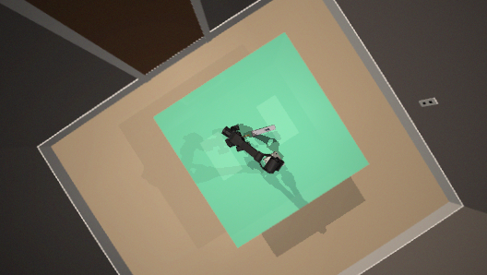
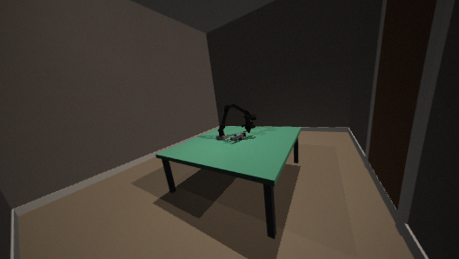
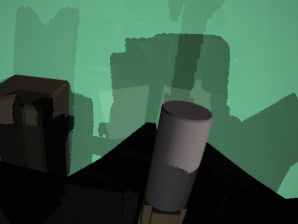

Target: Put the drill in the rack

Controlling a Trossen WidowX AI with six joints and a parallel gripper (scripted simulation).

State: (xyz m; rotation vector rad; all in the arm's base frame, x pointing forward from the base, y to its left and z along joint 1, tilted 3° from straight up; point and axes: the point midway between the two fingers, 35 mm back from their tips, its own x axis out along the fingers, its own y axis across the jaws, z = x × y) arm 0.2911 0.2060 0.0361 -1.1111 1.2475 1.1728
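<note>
Because my gripper pinches what I take for the drill — near the pale block, narrowly closed — a hasty turn could twist it loose.

The lower end of the grey cylinder is hidden, and the jaws are cut off below.

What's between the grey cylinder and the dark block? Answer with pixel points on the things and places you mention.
In the wrist view, a black gripper finger (image 3: pixel 125 160) rises between the grey cylinder (image 3: pixel 182 137) and the dark block (image 3: pixel 57 105), with green tabletop (image 1: pixel 277 69) (image 2: pixel 243 161) (image 3: pixel 95 30) behind.
</note>
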